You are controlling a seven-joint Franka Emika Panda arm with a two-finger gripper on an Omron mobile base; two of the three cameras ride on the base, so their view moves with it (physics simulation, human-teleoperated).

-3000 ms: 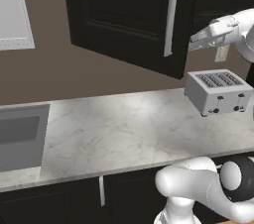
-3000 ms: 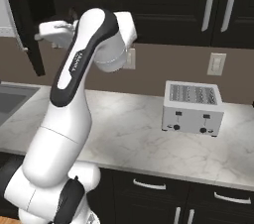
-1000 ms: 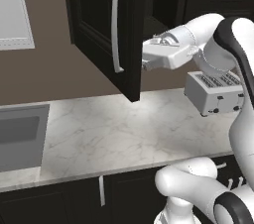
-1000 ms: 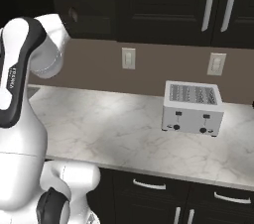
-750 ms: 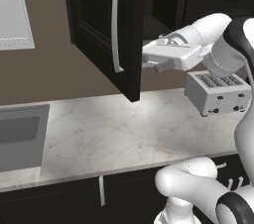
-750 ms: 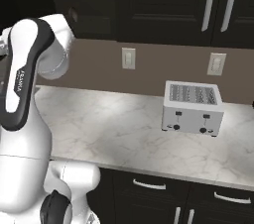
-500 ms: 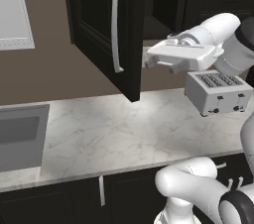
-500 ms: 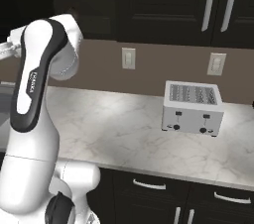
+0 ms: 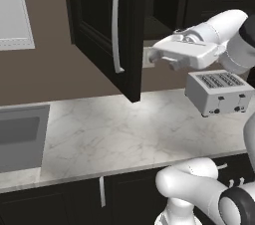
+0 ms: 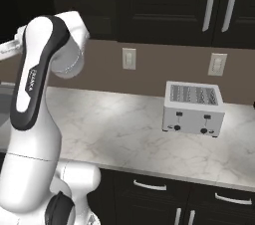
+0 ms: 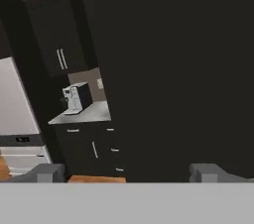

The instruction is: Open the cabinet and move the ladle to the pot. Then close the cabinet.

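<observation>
Cabinet door swung out, my gripper open and empty beside it.

Nearest me in the left base view is the marble counter [image 9: 114, 134], with the sink [image 9: 20, 137] at its left end and a silver toaster [image 9: 218, 92] at its right. Above it I have the gripper [image 9: 154, 57] raised level with the cabinet [image 9: 107, 25], its fingers spread wide with nothing between them, just beside the edge of the open door, whose long silver bar handle [image 9: 117, 25] faces the camera. In the hand view the two fingertips [image 11: 211, 172] stand far apart against the dark door panel. Beyond, I see a white coffee machine [image 11: 76, 97] on a far counter. I cannot make out the ladle or the pot.
</observation>
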